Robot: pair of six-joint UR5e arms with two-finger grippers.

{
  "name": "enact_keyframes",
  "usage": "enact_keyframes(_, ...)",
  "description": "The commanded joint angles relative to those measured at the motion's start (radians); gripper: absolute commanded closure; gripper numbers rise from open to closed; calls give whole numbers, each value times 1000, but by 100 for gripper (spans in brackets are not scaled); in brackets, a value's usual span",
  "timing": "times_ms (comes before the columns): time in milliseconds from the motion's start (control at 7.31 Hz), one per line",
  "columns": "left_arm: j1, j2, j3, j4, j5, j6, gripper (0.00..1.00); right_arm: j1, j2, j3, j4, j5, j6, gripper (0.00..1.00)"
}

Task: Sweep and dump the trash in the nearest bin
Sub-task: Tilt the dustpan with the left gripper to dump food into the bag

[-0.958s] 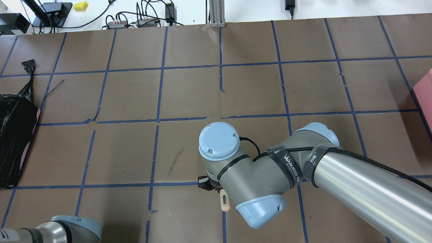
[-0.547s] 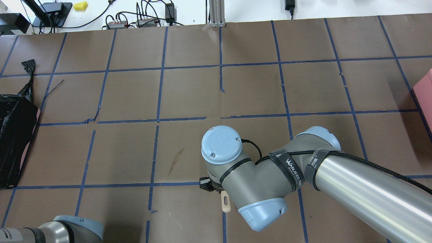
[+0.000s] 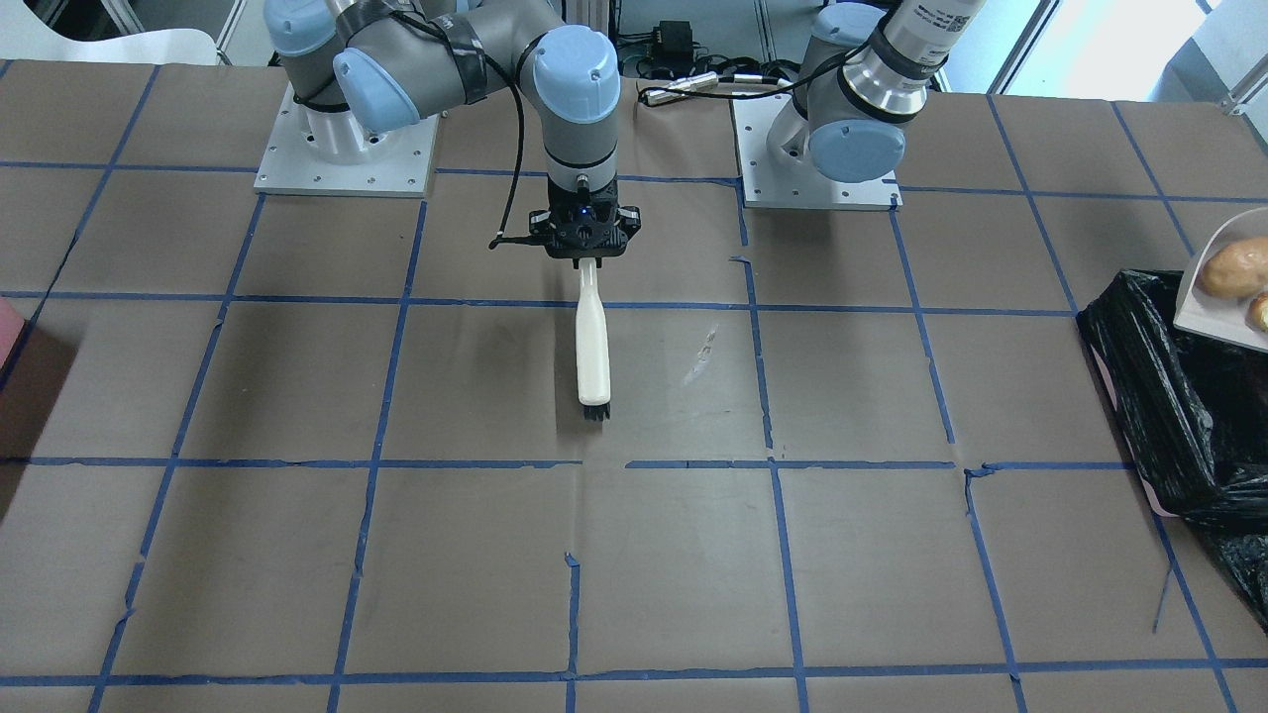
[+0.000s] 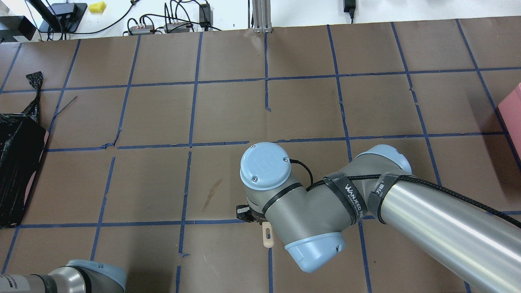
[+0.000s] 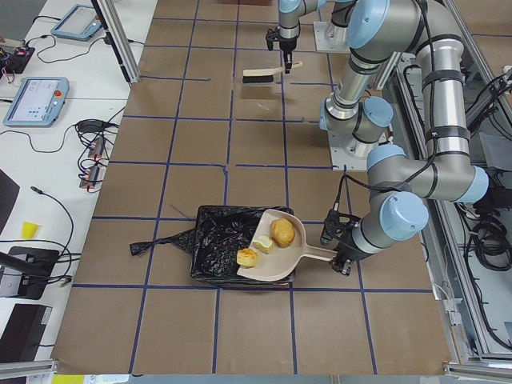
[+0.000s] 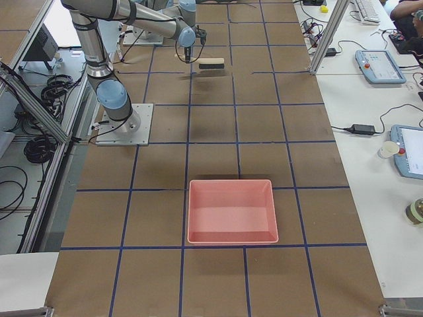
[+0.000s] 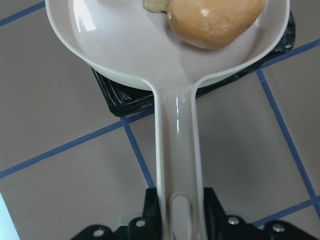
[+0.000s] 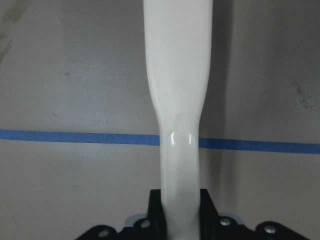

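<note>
Tan trash in dustpan, beyond left tool, above bin

I record a table covered in brown paper, gridded with blue tape that is torn in places, with a dark smear near the middle. An open pink tray sits on it toward my right end. On the white bench beyond the far edge lie cables and adapters, a yellow block, possibly a sponge, and a handheld screen unit.
</note>
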Motion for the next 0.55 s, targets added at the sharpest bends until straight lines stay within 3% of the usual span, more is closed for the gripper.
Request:
enact_keyframes(0, -53, 17, 19, 11, 82, -14, 100, -2, -1, 0, 5, -1, 1, 82)
enact_keyframes(137, -97, 37, 22, 13, 157, -45, 100, -5, -1, 2, 8, -3, 1, 82)
enact_keyframes(410, -106, 25, 19, 49, 163, -32, 100, -2, 0, 5, 9, -3, 1, 82)
